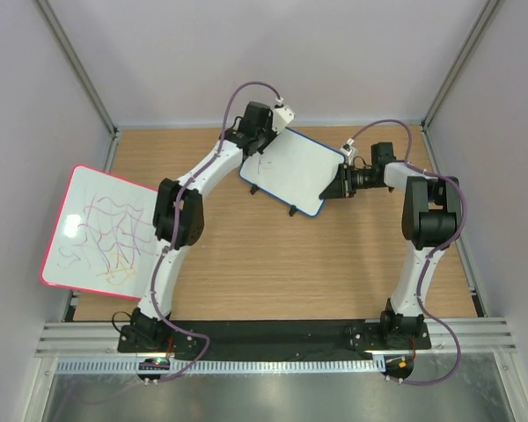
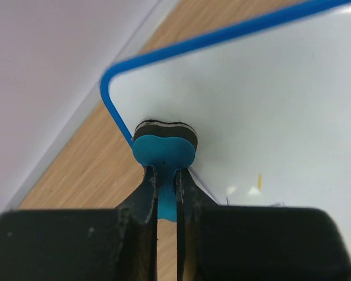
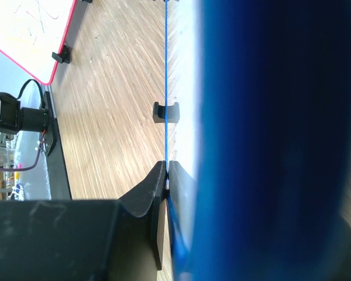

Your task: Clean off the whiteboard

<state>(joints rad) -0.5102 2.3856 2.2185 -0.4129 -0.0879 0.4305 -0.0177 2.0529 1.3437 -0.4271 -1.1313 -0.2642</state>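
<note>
The whiteboard [image 1: 295,171] with its thin blue frame is at the back middle of the table, with small dark marks near its left edge. My left gripper [image 1: 260,146] is shut on a blue eraser [image 2: 164,149], whose felt pad rests against the board's white face [image 2: 269,99] near a rounded corner. A small yellow mark [image 2: 259,179] shows on the board beside it. My right gripper [image 1: 336,185] is shut on the board's right edge. In the right wrist view the frame [image 3: 166,88] runs edge-on into the gripper [image 3: 167,171], with a black foot [image 3: 167,112] further along.
A larger red-framed board [image 1: 101,230] with purple and yellow scribbles lies at the table's left edge and overhangs it; it also shows in the right wrist view [image 3: 29,35]. Grey walls close in the wooden table [image 1: 317,264] on three sides. The arm bases stand on a black rail [image 1: 273,334].
</note>
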